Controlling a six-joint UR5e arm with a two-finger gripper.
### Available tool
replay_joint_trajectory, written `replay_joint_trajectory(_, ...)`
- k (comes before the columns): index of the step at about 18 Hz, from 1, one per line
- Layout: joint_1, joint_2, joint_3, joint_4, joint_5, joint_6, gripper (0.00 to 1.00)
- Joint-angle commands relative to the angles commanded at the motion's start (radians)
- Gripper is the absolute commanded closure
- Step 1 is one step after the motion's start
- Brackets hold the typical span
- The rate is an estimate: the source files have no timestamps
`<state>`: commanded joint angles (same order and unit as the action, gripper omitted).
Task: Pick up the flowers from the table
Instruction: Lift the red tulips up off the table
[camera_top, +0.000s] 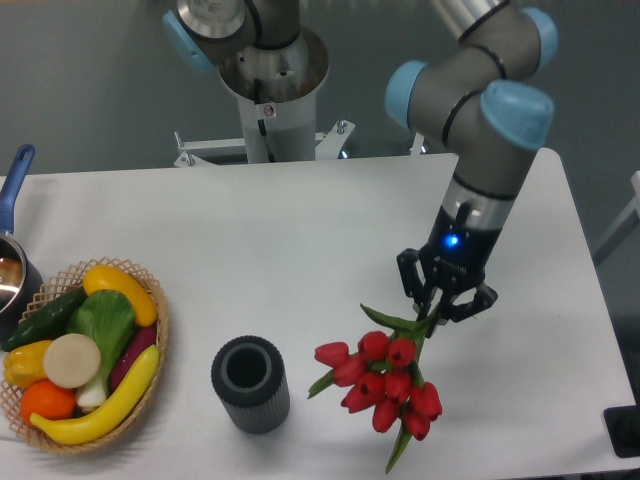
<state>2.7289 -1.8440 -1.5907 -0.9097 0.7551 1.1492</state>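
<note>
- Gripper, at the lower right of the frame, has its fingers closed on the green stems of the flowers.
- Grabbing looks done.
- Flowers are over the white bench; I cannot tell if they touch it.
- Stems run up to the gripper, red heads point down-left.

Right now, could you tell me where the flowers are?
The flowers are at the front right of the table, stems in the gripper, with the dark ribbed cylinder to their left.
</note>
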Motion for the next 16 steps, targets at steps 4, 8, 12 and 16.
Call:
replay_joint_trajectory(4, 0.018, 0.011, -0.003, 0.0, -0.12, -0.025, 0.78)
replay_joint_trajectory(8, 0.032, 0.014, -0.003, 0.002, -0.191, -0.049, 0.78)
replay_joint_trajectory(12, 0.034, 0.02, -0.008, 0.002, -0.198, -0.051, 0.78)
replay_joint_trajectory(16, 0.043, 0.026, -0.008, 0.002, -0.2, -0.051, 0.78)
